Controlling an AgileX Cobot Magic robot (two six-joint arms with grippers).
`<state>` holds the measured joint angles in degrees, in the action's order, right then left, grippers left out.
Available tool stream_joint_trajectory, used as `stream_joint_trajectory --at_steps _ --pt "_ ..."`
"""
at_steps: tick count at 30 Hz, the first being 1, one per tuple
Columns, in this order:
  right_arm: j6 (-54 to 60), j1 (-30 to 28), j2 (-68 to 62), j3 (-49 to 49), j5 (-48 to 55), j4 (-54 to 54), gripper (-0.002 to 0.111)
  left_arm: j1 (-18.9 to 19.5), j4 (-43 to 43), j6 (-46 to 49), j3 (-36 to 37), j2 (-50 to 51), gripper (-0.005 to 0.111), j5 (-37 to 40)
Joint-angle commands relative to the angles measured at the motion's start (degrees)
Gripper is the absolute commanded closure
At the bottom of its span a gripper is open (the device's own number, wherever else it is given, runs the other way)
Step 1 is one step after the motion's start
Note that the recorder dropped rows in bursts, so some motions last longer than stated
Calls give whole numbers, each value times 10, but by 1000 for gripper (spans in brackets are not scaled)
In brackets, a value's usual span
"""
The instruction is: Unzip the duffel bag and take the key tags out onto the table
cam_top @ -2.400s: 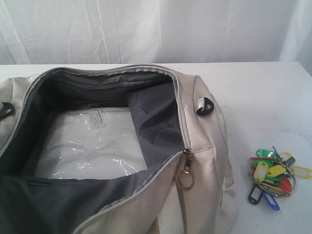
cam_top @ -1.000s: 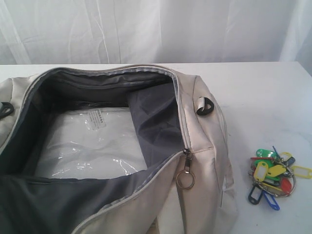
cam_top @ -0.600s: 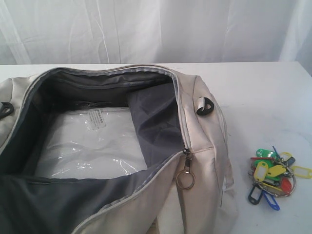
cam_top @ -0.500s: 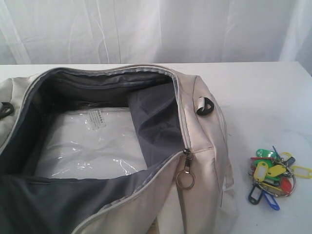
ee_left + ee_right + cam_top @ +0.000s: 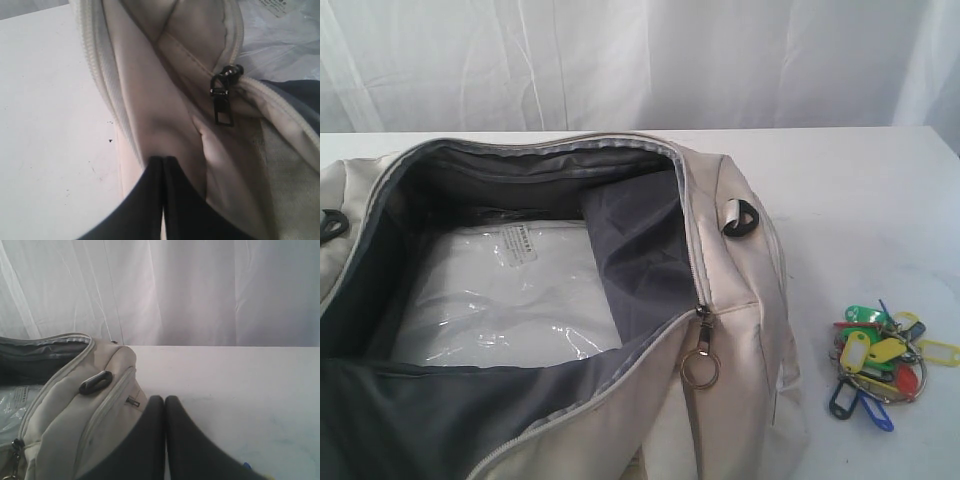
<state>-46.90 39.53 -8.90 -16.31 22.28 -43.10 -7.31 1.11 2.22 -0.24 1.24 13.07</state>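
- Nothing in the outside view has shifted over the last couple of seconds: bag, tags and zipper pull lie exactly where they were, which suggests the work has come to rest.
- The duffel bag (image 5: 740, 330) stands on the left half of the table (image 5: 860, 190) with its main zipper run open. The mouth gapes wide and the ring pull (image 5: 700, 370) hangs at the near right end.
- Inside, only the dark grey lining (image 5: 640, 250) and a flat clear plastic packet (image 5: 510, 300) show; no tags are visible in there.
- The key tags (image 5: 880, 365) lie in a loose bunch on the bare tabletop to the right of the bag, near it but not touching it.
- The left gripper (image 5: 163, 162) has its fingers pressed together with nothing between them. It sits close against the bag's outer side wall, near a small black zipper pull (image 5: 222, 95).
- The right gripper (image 5: 165, 401) is closed and empty, above the table just beside the bag's right end.
- Judging by this layout, both parts of the task look done: the bag is unzipped and the tags are out on the table, with neither arm holding a tag.
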Motion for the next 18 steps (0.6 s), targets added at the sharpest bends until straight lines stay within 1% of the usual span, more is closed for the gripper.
stream_joint_trajectory --at_steps 1,6,9,11,15,18 --pt "6 -60 19 4 -1 -2 108 -1 -1 1 2 -6 107 3" --pt "4 -159 26 4 10 0 108 -1 -1 1 2 -6 107 3" --pt "4 -199 26 4 25 1 108 -1 -1 1 2 -6 107 3" --pt "4 -209 26 4 38 1 108 -1 -1 1 2 -6 107 3" --pt "4 -211 26 4 60 15 108 -1 -1 1 2 -6 107 3" --pt "4 -211 26 16 29 35 108 -1 -1 1 2 -6 107 3"
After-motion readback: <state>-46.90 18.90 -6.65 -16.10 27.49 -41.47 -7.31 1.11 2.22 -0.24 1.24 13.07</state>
